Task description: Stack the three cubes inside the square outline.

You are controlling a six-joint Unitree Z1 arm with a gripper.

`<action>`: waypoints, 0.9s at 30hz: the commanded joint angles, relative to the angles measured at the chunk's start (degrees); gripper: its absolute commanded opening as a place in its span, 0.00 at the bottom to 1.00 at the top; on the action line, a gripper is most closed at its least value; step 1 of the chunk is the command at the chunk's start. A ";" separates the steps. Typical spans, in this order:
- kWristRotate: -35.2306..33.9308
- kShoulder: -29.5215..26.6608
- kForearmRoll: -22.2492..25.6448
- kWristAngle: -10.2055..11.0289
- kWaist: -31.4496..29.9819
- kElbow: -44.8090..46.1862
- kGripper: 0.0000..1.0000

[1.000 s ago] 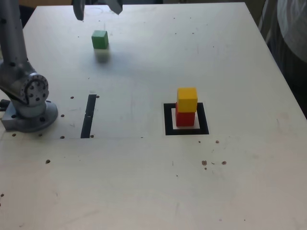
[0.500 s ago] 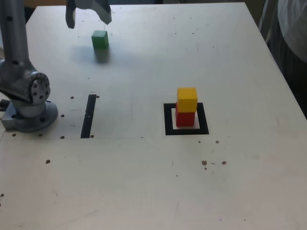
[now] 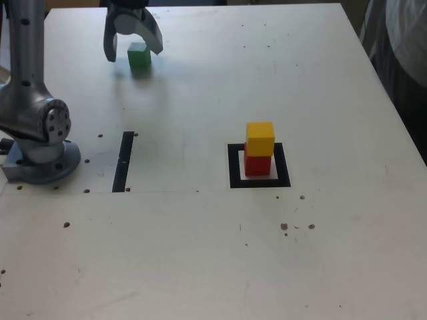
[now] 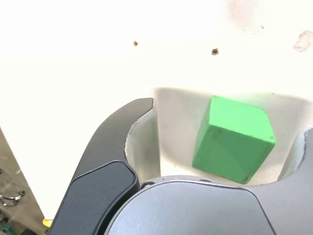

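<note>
- The gripper [image 3: 137, 52] is in the upper left of the exterior view, its jaws spread wide and pinching nothing.
- The green cube [image 3: 139, 56] sits on the table [image 3: 193, 253] in the upper left of the exterior view, partly behind the gripper; in the wrist view it shows between the two open jaws.
- Right of the exterior view's centre, the red cube [image 3: 257, 166] rests inside the square outline [image 3: 283, 165], a black frame with a white middle.
- The yellow cube [image 3: 260, 139] sits on top of the red cube, so two cubes form a stack there.
- The narrow black strip [image 3: 123, 162] lies in the left half of the exterior view, between the arm's base [image 3: 43, 164] and the square outline.
- Small dark specks and chips mark the pale table, several of them just below the square outline in the exterior view.
- Grey cloth [image 3: 408, 40] hangs at the upper right edge of the exterior view.
</note>
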 commanded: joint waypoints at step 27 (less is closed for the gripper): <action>3.09 3.21 1.88 -5.39 0.77 -3.32 0.45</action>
